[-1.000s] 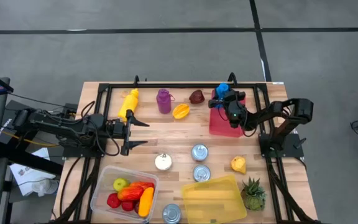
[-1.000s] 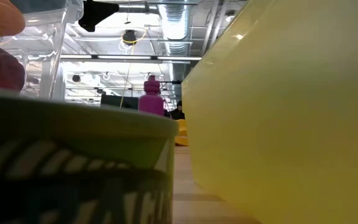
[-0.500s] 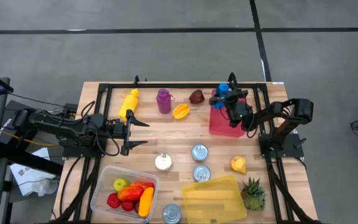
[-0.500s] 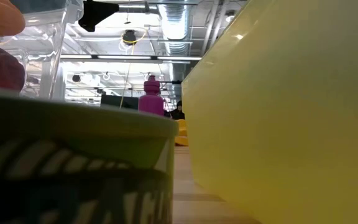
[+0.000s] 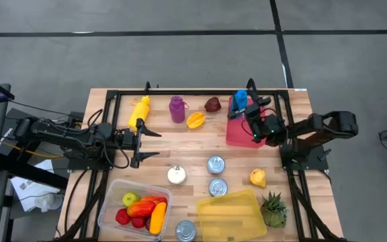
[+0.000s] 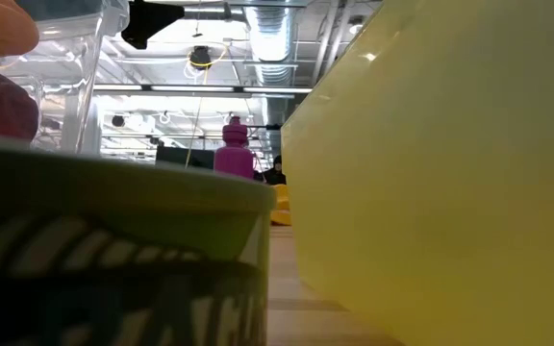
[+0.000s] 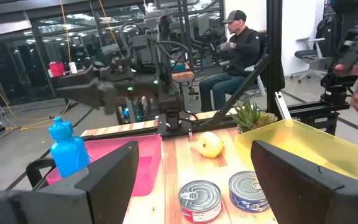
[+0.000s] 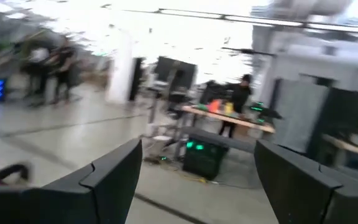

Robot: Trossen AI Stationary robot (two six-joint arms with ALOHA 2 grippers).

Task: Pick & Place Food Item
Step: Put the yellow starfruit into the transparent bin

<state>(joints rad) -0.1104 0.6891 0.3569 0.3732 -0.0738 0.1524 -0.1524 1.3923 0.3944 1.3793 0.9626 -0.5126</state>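
High view: wooden tabletop [image 5: 193,151] fills the middle of the frame, an arm at each side.
Left pincer: [image 5: 148,143] left of centre, fingers spread and holding nothing, pointing toward the middle of the tabletop.
Right pincer: [image 5: 251,103] upper right of centre, over the pink tray [image 5: 240,133] and just beside the blue bottle [image 5: 240,101]; fingers parted, nothing between them.
Back row: yellow bottle [image 5: 140,110], purple bottle [image 5: 177,108], orange fruit [image 5: 195,120] and dark red fruit [image 5: 212,104], left to right along the upper part of the tabletop.
Middle: white round item [image 5: 175,175] and two tins [image 5: 216,164], [image 5: 218,186] below centre.
Food items: yellow pear-like fruit [image 5: 258,177] right of the tins; pineapple [image 5: 273,210] at lower right.
Containers: clear tub [image 5: 111,199] at lower left holds red, green and orange fruit; yellow bin [image 5: 228,214] at bottom centre, a third tin [image 5: 186,230] between them.
Left wrist view: right arm [image 7: 129,74] above the pink tray; a seated person [image 7: 238,53] in the room behind.
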